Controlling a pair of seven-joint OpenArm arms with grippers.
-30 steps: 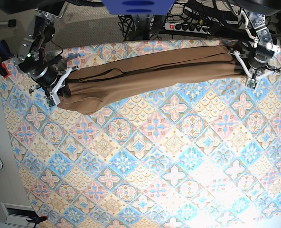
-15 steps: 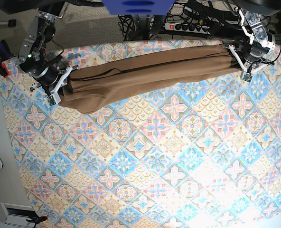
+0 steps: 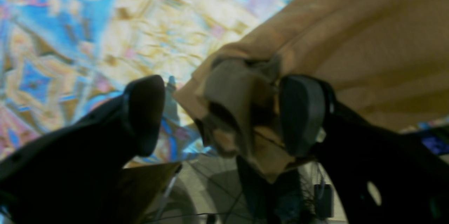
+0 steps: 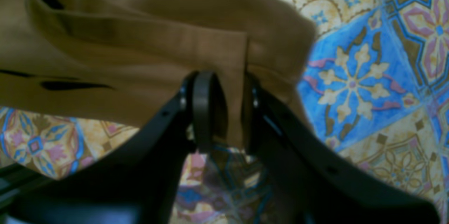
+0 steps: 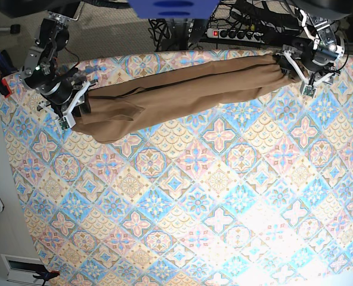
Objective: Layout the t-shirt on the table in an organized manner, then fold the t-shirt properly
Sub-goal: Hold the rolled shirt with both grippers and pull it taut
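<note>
Left wrist view: the black two-fingered left gripper stands with jaws wide apart, a bunched end of the plain tan-brown soft cloth t-shirt lying between them against one pad, no longer pinched as it was a second ago. In the right wrist view, the black right gripper is slightly open around a flat fold of the shirt's other end. The base view shows the shirt stretched as a long rumpled roll along the far edge of the diamond-tiled blue, pink and cream cloth-covered table, slightly nearer that edge than before.

The t-shirt is matt soft cloth; the table seemingly cloth-covered.
</note>
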